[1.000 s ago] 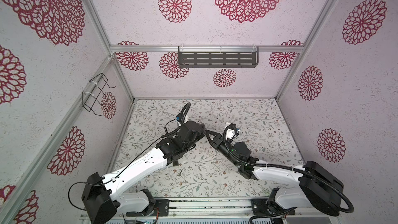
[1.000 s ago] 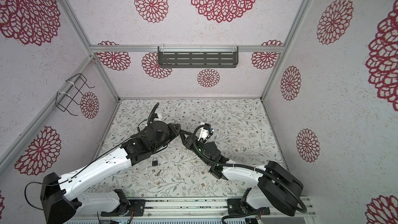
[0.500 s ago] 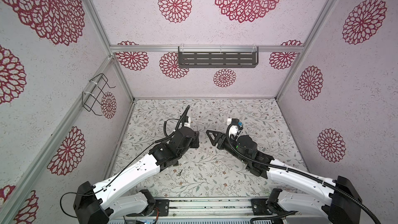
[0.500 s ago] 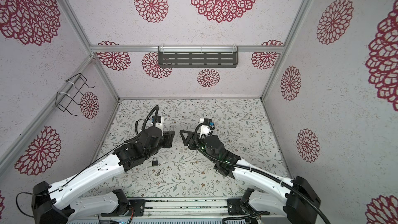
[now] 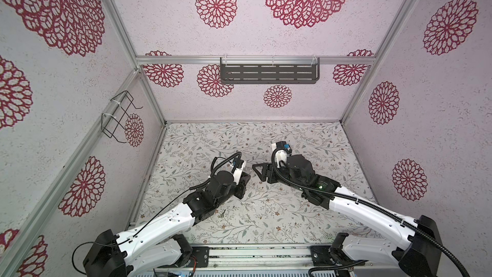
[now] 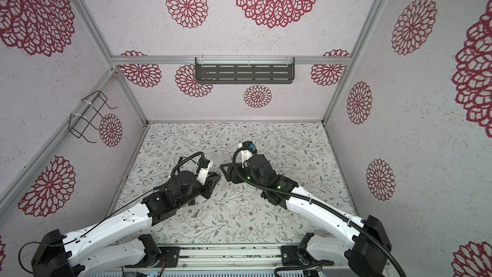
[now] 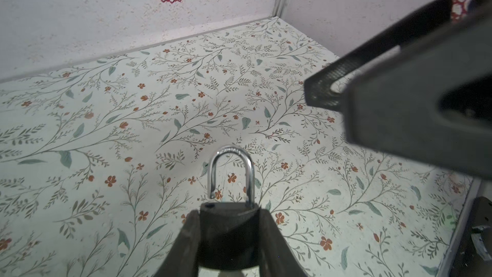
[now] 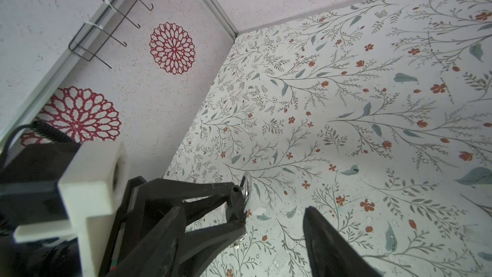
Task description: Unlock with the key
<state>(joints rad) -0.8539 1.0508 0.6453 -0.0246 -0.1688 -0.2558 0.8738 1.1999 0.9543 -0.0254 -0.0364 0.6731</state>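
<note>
The left gripper (image 7: 228, 214) grasps the padlock (image 7: 229, 233) by its black body, 1 finger pressed on each side. The padlock stands upright in that grip, raised above the flowered mat (image 7: 106, 129). Its silver shackle (image 7: 249, 171) is sprung: 1 leg sits in the body, while the other ends free above its round hole.

The right gripper (image 5: 257, 173) is released. In the right wrist view its 2 fingers (image 8: 327, 241) stand wide apart with the left gripper's tips, the padlock and mat showing between them, and they hold nothing. In both top views it faces the left gripper near the middle of the mat, the 2 tips close together but not touching. The left wrist view shows the right gripper as a large dark shape above and to 1 side of the padlock, clear of the shackle.

No key can be made out with certainty. A small dark bit (image 6: 196, 211) lies on the mat just beside the left arm, too small to name.

On the back wall hangs a grey slotted shelf (image 5: 269, 73), and a wire rack (image 5: 118, 117) hangs on the side wall.
</note>
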